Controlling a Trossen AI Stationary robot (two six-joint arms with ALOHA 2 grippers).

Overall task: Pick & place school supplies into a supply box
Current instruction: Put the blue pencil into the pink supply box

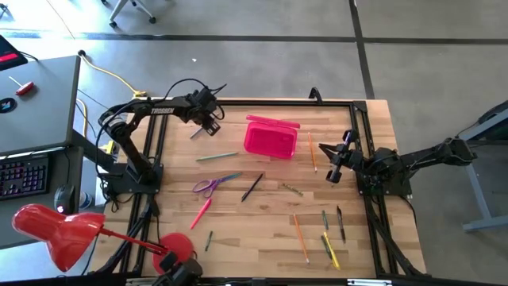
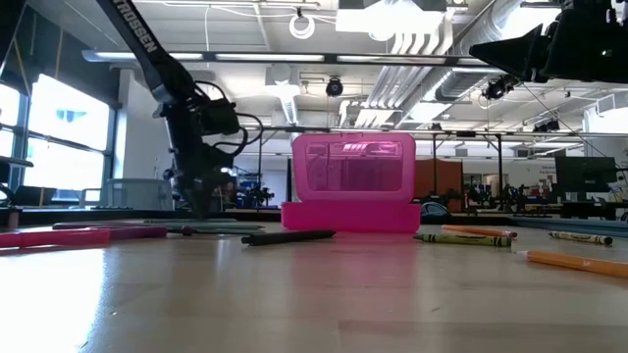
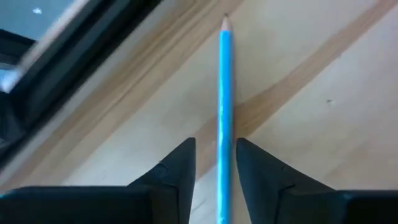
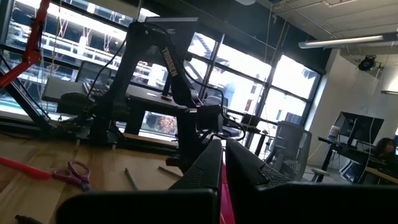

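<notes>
The left pincer (image 3: 215, 163) is low over the far-left bench (image 1: 262, 230), its fingers spread either side of a blue pencil (image 3: 224, 112) lying flat, just left of the open pink box (image 1: 271, 137). This looks like the grasp step: next, pinch the pencil, lift, and carry it to the box. The right pincer (image 1: 334, 168) waits right of the box, pressed nearly together.

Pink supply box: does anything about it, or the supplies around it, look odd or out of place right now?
Nothing stands out. The pink supply box sits flat with its lid up. Pencils and the purple-handled scissors lie scattered loose on the table. The left gripper straddles a blue pencil; the right gripper waits aside.
</notes>
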